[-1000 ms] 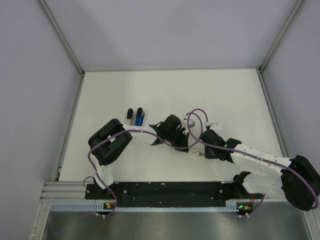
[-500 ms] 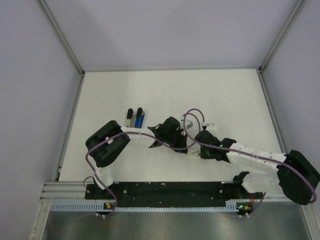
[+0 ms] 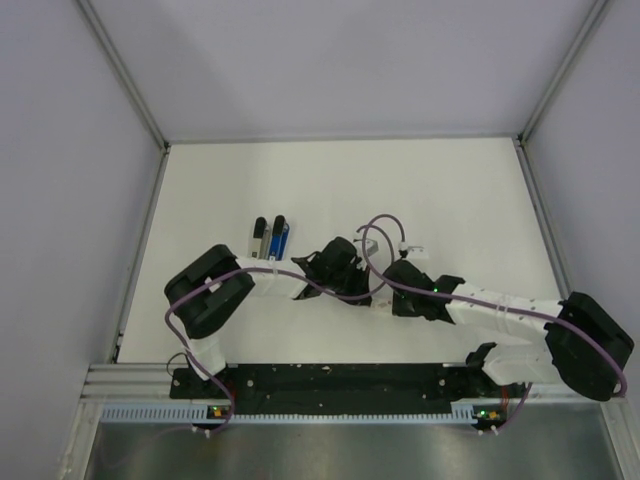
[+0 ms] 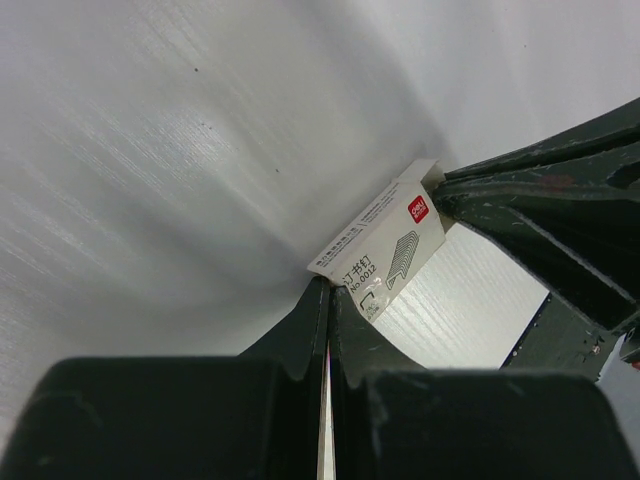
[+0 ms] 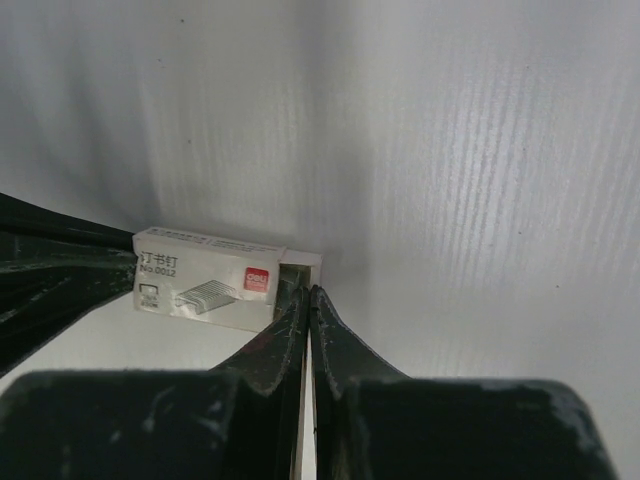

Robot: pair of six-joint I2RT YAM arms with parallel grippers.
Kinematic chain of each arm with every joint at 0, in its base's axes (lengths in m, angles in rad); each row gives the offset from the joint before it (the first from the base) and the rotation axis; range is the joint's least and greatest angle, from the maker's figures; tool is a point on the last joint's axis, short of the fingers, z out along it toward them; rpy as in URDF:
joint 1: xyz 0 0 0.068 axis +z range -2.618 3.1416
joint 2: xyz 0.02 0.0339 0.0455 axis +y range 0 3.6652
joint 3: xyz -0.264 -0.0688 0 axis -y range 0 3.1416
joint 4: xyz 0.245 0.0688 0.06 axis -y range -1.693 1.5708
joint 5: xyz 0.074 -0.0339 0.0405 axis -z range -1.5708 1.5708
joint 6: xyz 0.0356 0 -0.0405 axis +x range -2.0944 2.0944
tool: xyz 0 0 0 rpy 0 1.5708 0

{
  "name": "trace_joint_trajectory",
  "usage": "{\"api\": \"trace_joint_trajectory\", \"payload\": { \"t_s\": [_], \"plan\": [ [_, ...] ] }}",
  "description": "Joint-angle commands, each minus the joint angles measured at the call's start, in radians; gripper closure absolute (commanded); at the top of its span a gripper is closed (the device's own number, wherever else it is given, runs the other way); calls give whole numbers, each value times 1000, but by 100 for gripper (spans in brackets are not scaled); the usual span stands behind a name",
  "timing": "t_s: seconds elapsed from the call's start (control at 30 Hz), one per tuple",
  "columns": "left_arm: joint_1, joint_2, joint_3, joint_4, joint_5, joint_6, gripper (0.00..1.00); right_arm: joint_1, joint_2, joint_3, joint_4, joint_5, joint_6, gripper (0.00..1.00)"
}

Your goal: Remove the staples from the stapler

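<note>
left pincer [image 4: 328,286] and right pincer [image 5: 307,291], both fully closed, rest low on the counter [image 3: 450,190]. their tips touch opposite ends of a small white box [image 4: 385,245].

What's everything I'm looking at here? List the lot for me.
staple box: one, white with a red logo, mid-table between the two sets of fingers
black stapler: one, black and grey, left of centre, apparently a stapler
blue stapler: one, blue and black, right beside it
table: one, white
cables: two, purple, along the arms
left fingers: black, closed, tips at the box
right fingers: black, closed, tips at the box
</note>
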Motion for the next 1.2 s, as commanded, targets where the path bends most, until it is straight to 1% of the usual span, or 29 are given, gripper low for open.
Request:
{"api": "trace_joint_trajectory", "payload": {
  "t_s": [0.0, 0.27, 0.33, 0.4, 0.47, 0.53, 0.9, 1.17],
  "plan": [
    [-27, -22, 3, 7, -23, -2, 100, 30, 41, 63, 90, -37, 15, 100],
    [-40, -19, 3, 8, -32, -5, 100, 38, 51, 91, 66, -8, 6, 100],
    [-40, -18, 0, 4, -36, -1, 100, 37, 42, 98, 40, 10, 2, 89],
    [-40, -13, 3, -4, -40, 4, 100, 38, 28, 104, 23, 20, -2, 81],
    [-40, -10, 5, -2, -37, 6, 100, 38, 9, 110, 9, 24, -5, 76],
    [-40, -9, 5, -2, -37, 7, 100, 38, -7, 120, -8, 32, -6, 74],
    [-40, -1, 6, -7, -36, 13, 100, 38, -80, 135, -91, 89, -14, 73],
    [-40, -3, 5, -9, -40, 15, 100, 37, -70, 103, -108, 98, -8, 73]
  ]
}}
